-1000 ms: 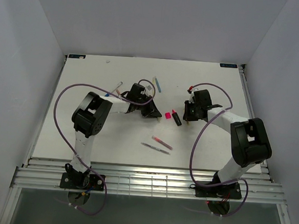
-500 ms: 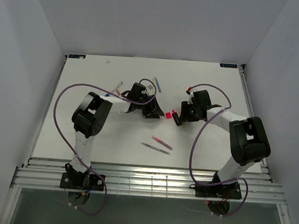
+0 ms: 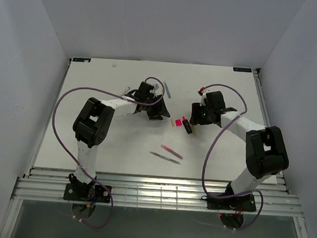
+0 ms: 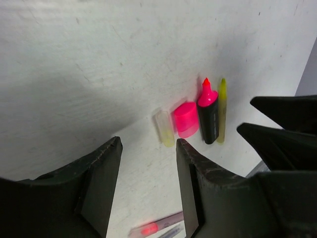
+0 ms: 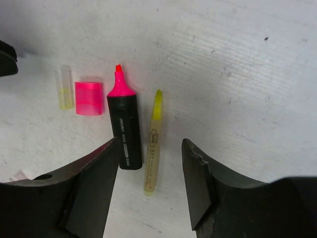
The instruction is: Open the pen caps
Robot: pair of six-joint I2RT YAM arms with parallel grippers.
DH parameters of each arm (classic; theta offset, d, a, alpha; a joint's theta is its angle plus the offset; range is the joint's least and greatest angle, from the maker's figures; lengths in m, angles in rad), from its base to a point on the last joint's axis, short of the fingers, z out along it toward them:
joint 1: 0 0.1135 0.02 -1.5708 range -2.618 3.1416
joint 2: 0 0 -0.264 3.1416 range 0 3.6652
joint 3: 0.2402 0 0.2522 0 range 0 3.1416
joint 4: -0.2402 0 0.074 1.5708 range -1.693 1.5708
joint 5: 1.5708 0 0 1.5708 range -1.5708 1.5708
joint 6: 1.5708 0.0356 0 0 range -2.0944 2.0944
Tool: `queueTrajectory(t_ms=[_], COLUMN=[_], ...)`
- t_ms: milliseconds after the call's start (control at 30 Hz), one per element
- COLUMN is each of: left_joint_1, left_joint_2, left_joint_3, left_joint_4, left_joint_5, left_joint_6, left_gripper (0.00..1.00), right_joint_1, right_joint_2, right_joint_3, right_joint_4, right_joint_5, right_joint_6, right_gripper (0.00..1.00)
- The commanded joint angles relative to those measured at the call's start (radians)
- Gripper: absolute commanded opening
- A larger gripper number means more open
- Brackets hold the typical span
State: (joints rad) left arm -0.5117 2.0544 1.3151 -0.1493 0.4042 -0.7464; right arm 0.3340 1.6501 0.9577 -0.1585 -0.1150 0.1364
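Off and lying flat at upper left of right wrist view: squat translucent pink cap (image 5: 89, 98); just left of it, parallel, not touching, slim pale-yellow cap (image 5: 65, 87).

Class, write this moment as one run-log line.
left gripper: open, empty | right gripper: open, empty | pink cap: off, beside highlighter | yellow cap: off
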Motion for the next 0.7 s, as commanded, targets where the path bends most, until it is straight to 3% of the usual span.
queueTrajectory(t_ms=[0, 133, 400, 667], left_joint_1=[0.048, 0.096, 0.099, 0.098], left_joint_2=[-0.076, -0.013, 0.202, 0.299], left_joint_3=[0.094, 0.217, 0.574, 0.676], left_joint_4=[-0.081, -0.125, -0.263, -0.286], left_joint_5=[-0.082, -0.099, -0.169, -0.246], left_joint_6=[0.061, 0.096, 0.219, 0.272], left_gripper=[0.59, 0.56, 0.37, 0.32], right_joint_1=[-0.004, -0.004, -0.003, -0.003], right_joint_2=[-0.062, -0.088, -0.150, -0.174], right_joint_3=[0.075, 0.085, 0.073, 0.062], right_joint_4=[-0.025, -0.035, -0.038, -0.016], right_joint_5=[0.014, -0.017, -0.040, -0.055], right_joint_6=[-0.018, -0.008, 0.006, 0.006], right_gripper=[0.59, 0.60, 0.60, 0.59])
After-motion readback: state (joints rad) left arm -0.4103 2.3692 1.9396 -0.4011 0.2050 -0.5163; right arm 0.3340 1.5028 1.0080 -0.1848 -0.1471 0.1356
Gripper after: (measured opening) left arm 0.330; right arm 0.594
